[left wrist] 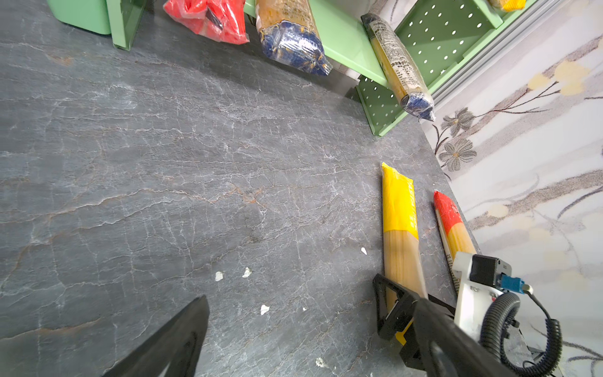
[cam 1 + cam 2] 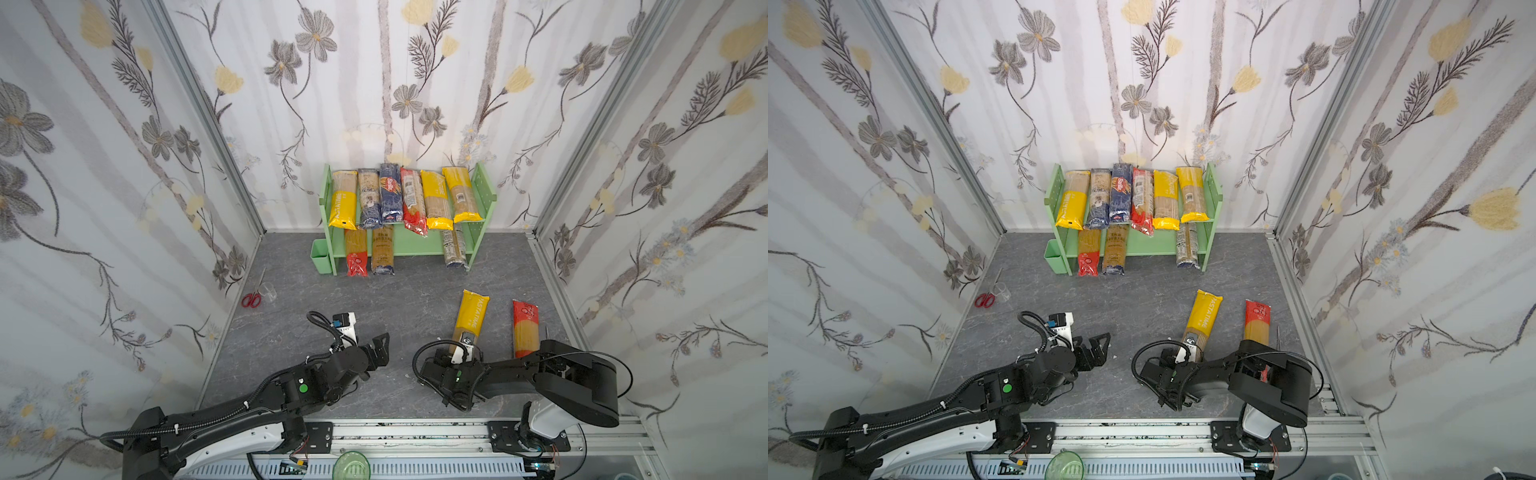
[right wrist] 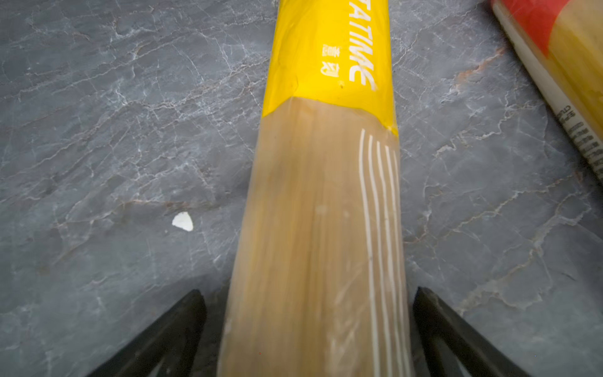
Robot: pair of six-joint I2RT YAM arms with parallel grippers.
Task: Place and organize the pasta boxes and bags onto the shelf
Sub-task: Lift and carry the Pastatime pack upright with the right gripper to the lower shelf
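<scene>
Grey slate tabletop — the yellow pack lies flat on it, between the wide-spread jaws of the right gripper, not yet pinched. Likely light, stiff lengthwise, slick film, brittle strands: grip mid-length, gently. Only its wrist view shows those gaps; top views add the shelf far ahead — and the left gripper, open, empty.

Shelf, upper tier: upper row of six packs side by side; Barilla box third from left.
Lower tier: left pack and next pack at the shelf's left end, right pack at its right end, all projecting forward.
Cup: just beside the shelf's left side.
Loose PASTATIME pack and neighbour pack: on the table in front of the shelf's right end, apart.
</scene>
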